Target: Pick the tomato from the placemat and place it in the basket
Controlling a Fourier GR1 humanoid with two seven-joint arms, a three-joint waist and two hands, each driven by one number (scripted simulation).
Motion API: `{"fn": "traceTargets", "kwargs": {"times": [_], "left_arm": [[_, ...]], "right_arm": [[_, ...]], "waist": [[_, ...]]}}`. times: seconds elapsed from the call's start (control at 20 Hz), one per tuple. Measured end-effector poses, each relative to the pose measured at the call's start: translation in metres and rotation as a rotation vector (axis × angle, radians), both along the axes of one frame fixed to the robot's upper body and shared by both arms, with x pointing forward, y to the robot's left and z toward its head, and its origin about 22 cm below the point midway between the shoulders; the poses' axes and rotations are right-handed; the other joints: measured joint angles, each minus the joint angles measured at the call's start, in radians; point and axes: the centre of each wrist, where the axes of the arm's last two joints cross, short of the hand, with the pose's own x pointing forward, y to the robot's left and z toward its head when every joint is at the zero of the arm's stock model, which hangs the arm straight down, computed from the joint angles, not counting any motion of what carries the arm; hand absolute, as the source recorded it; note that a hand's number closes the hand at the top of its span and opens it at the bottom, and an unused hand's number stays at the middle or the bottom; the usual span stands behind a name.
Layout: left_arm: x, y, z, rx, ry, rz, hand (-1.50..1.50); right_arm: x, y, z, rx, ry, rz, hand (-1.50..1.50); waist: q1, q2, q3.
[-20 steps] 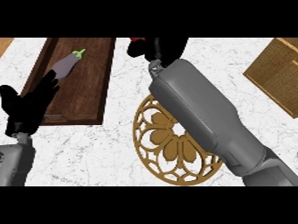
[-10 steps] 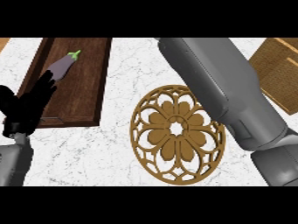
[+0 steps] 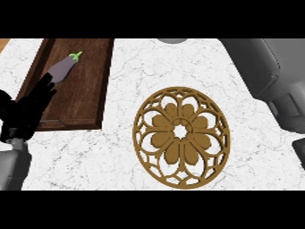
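The tomato shows nowhere in the head view, so where it lies cannot be told, and no basket shows either. The gold openwork placemat [image 3: 181,137], a round rosette of petal shapes, lies flat on the white marbled desk [image 3: 128,152] with nothing on top of it.

To the left of the placemat, apart from it, sits a dark wooden tray [image 3: 92,96], long and narrow, running up toward the far edge of the desk. A purple eggplant [image 3: 62,69] with a green stem lies inside the tray, up and to the left of the placemat, its stem end pointing away.

The left hand [image 3: 21,112] shows at the lower left of the tray, well left of the placemat, fingers straight and spread, pointing up over the tray's near corner, holding nothing; its grey forearm comes in below it.

To the right of the placemat the right forearm [image 3: 280,80] reaches up past the top edge; the right hand itself lies out of sight.
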Motion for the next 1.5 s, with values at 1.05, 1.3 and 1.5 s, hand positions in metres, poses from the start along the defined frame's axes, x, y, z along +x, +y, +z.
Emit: {"fn": "traceTargets", "kwargs": {"times": [1.05,1.3,1.5], "left_arm": [[-0.006,0.002,0.002,-0.005,-0.005,0.027,0.0],[-0.003,0.001,0.002,-0.011,-0.005,0.027,0.0],[0.001,-0.002,0.003,-0.011,-0.006,0.022,0.0]], "right_arm": [[0.007,-0.145,-0.062,0.041,0.043,-0.185,1.5],[0.002,-0.176,-0.084,0.061,0.009,-0.274,-1.5],[-0.002,-0.194,-0.1,0.091,0.02,-0.313,-1.5]], "waist": [[-0.017,-0.005,0.001],[-0.018,-0.003,0.001],[-0.013,-0.001,0.002]]}}
